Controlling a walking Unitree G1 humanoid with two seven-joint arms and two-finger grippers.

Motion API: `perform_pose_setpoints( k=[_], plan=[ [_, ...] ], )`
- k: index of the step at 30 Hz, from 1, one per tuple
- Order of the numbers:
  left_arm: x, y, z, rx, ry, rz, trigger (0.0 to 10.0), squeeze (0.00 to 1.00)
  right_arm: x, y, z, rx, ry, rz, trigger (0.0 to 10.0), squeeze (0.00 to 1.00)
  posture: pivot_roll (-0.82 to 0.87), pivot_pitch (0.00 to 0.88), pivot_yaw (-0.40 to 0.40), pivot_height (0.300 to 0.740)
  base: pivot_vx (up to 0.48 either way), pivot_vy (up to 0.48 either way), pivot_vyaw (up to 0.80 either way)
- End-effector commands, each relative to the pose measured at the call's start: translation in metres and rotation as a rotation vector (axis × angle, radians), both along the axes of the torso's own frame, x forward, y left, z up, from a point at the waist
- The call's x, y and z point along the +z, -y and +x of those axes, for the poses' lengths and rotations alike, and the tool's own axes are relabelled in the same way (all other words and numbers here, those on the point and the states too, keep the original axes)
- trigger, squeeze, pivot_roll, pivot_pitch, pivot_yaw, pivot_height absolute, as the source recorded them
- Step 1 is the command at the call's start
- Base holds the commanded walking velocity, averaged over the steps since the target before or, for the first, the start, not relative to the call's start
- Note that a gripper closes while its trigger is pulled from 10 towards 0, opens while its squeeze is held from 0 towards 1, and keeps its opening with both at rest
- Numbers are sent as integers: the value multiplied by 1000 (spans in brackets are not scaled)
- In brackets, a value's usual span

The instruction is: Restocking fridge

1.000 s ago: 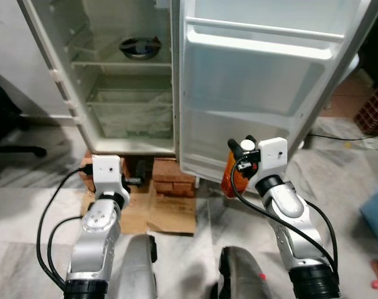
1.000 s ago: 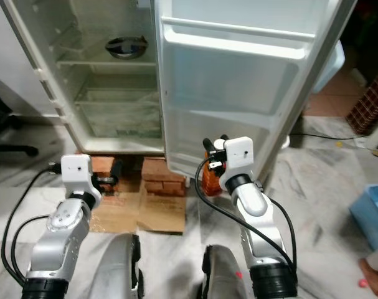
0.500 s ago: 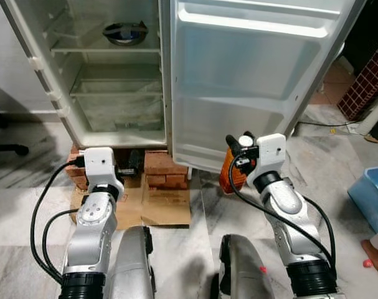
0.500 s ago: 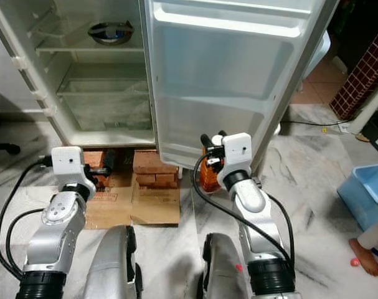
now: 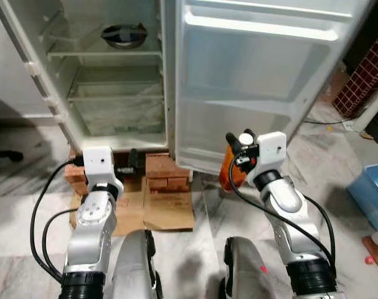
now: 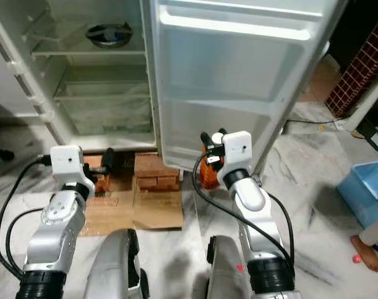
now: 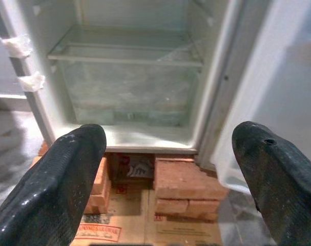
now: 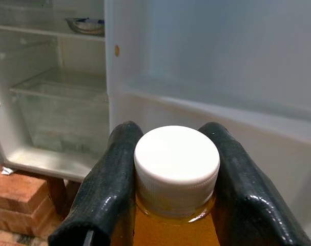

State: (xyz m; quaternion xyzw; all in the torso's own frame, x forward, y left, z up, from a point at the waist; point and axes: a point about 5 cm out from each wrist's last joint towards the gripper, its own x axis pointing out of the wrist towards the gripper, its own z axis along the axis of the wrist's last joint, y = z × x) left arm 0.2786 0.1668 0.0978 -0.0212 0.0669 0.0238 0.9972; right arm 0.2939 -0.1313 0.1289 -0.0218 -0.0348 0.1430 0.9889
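Clamped between the right gripper [image 8: 170, 205] jaws: orange bottle [image 5: 231, 171], white cap [image 8: 177, 156] up, near the open fridge door [image 5: 257, 81]. Left gripper [image 7: 165, 179] jaws spread wide, facing the fridge [image 5: 108, 93] interior.

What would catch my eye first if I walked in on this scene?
Probably the open fridge, nearly bare and propped on bricks, its white door swung wide before the robot. Next, the right tool gripping an orange bottle with a white cap near the door's foot. A metal bowl sits alone on an upper shelf.
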Motion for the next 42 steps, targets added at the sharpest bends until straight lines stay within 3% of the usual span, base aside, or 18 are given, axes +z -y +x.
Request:
perform_pose_setpoints(
  k=[1,29,31,42],
  plan=[
    [-2,3,1,-10,-8,0,10000,0,11,1,2,-3,55,-4,10000,0,2,76,-9,591,375,0,0],
    [-8,12,2,-53,-39,33,10000,0,19,9,8,-45,100,-34,10000,0,1,68,-12,591,409,-24,0],
    [-7,13,2,-55,-28,-1,10000,0,19,10,8,-51,102,-39,10000,0,1,69,-13,591,0,0,0],
    [-7,12,-1,-47,-44,-8,10000,0,16,14,6,-58,102,-56,10000,0,5,70,-16,591,0,0,0]
  ],
)
